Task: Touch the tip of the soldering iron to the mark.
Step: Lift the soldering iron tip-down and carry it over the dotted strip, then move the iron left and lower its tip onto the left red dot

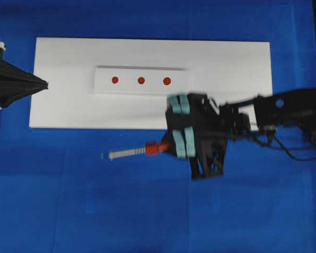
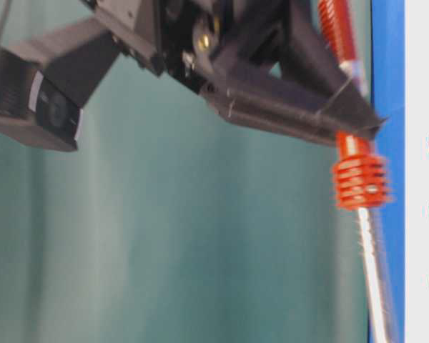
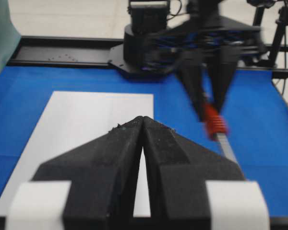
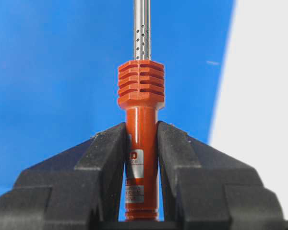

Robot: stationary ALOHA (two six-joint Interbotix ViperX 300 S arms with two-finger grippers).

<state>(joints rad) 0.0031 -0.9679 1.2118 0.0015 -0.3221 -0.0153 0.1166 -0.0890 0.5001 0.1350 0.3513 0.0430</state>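
Below me a blue mat (image 1: pixel 95 211) covers the work surface. On it lies a white rectangular board (image 1: pixel 226 63), flat, long side running left to right. A teal backdrop (image 2: pixel 164 236) fills the table-level view. Black frame rails (image 3: pixel 62 48) border the mat's far edge.

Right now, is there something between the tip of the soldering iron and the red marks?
Nothing visible. The soldering iron, held by the right gripper, is over blue cloth; only bare white board lies between its tip and the three red marks.
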